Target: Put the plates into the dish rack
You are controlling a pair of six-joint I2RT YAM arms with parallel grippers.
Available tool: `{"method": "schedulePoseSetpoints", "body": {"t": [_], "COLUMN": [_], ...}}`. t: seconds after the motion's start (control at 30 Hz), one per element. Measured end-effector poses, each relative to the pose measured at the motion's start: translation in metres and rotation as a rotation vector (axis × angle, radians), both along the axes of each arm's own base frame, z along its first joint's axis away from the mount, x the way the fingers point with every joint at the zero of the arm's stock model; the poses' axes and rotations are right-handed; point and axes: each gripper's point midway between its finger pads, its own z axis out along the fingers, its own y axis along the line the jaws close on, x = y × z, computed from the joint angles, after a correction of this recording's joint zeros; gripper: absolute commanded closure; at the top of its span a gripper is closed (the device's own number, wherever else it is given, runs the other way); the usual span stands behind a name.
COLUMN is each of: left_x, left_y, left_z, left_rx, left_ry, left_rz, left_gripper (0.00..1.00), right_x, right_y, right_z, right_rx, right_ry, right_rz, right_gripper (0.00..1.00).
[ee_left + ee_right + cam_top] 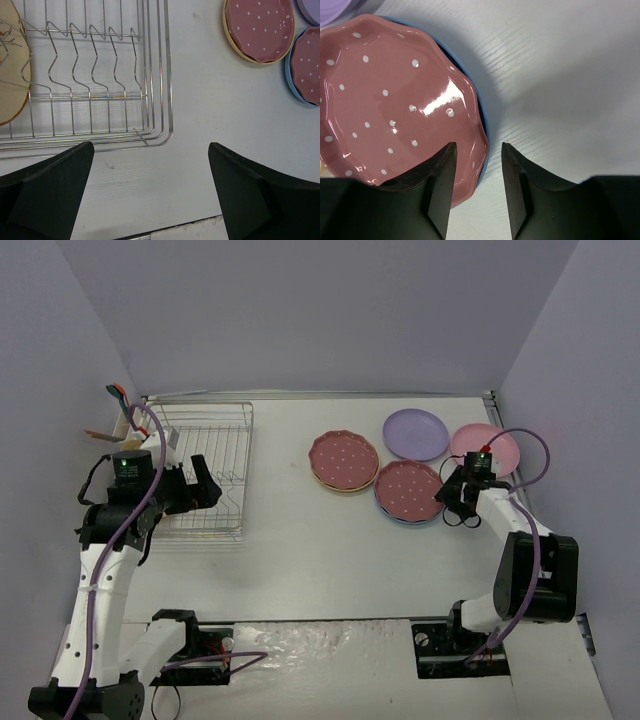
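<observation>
The silver wire dish rack point(205, 465) stands at the left; the left wrist view shows its tines point(95, 75) and a tan plate point(11, 75) in it. A dark pink speckled plate point(408, 490) lies on a blue plate point(483, 131). My right gripper point(477, 146) is open and straddles their right rim: one finger over the speckled plate point(395, 105), the other over the table. Another speckled plate point(344, 460) lies on a tan one. A lilac plate point(415, 433) and a light pink plate point(490, 443) lie behind. My left gripper point(150, 190) is open and empty, just off the rack's near right corner.
A white caddy point(130, 425) with orange and green utensils hangs on the rack's far left side. Purple walls close in the left, back and right. My right arm's purple cable point(535, 455) loops over the light pink plate.
</observation>
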Motion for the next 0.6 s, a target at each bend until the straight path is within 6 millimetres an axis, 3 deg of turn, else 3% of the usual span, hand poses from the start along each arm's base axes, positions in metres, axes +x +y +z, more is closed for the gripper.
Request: {"method": "schedulePoseSetpoints", "body": {"t": [0.37, 0.47, 0.53, 0.6], "left_x": [0.001, 0.001, 0.001, 0.001], "left_y": [-0.001, -0.001, -0.001, -0.001], "left_z": [-0.002, -0.002, -0.002, -0.002], "left_rx": [-0.004, -0.005, -0.005, -0.005], "left_ry": [0.008, 0.010, 0.010, 0.010], "left_rz": [-0.002, -0.001, -0.002, -0.001], "left_gripper": [0.03, 0.03, 0.03, 0.03], "right_x": [0.013, 0.019, 0.021, 0.021], "right_y": [0.004, -0.001, -0.003, -0.005], "right_z": [-0.011, -0.012, -0.013, -0.012], "right_rx": [-0.095, -0.119, -0.138, -0.153], "right_ry": [0.047, 0.051, 0.054, 0.057], "right_rz": [0.054, 0.049, 0.049, 0.056], "right_gripper": [0.77, 0.84, 0.97, 1.00]}}
